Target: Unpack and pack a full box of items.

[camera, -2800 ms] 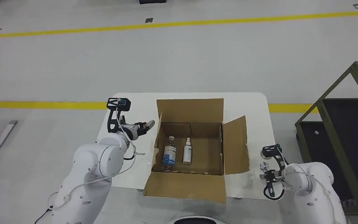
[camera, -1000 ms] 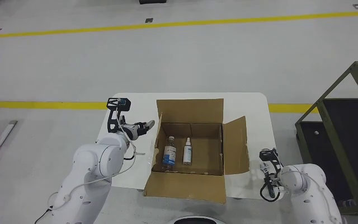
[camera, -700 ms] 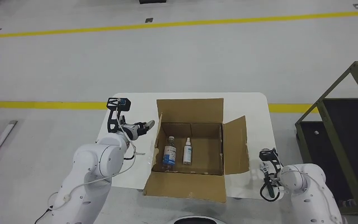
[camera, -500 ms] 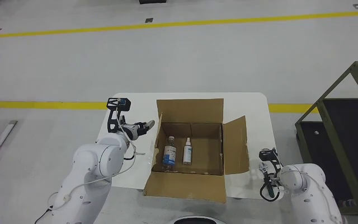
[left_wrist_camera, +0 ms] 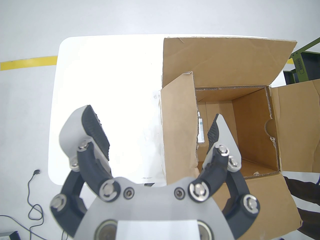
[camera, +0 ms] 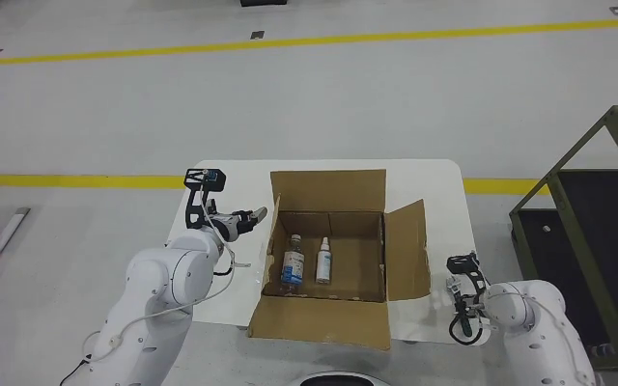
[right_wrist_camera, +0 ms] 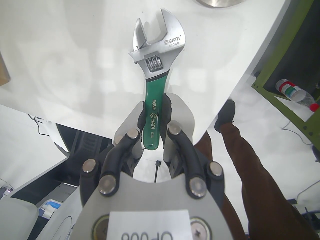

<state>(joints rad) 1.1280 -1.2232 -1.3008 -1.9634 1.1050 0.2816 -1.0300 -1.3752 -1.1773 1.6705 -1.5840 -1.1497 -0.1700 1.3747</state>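
White worktop (camera: 435, 183) sits under both my arms. My right claw (right_wrist_camera: 154, 109) is clamped on the green handle of a wrench (right_wrist_camera: 158, 42), by the worktop's near right corner. My left claw (left_wrist_camera: 152, 116) is spread wide apart, just beside the left flap of the open box (camera: 328, 193). Inside the box lie a water bottle (camera: 292, 265) and a small spray bottle (camera: 323, 261), side by side.

**Our count of the things in view**

We count one cardboard box (camera: 328, 190) with two bottles lying in it: a larger bottle (camera: 293, 264) and a slimmer bottle (camera: 324, 261), perhaps a sprayer. One adjustable wrench (right_wrist_camera: 156, 58). A third bottle (right_wrist_camera: 295, 94) lies in one green rack (right_wrist_camera: 268, 69).
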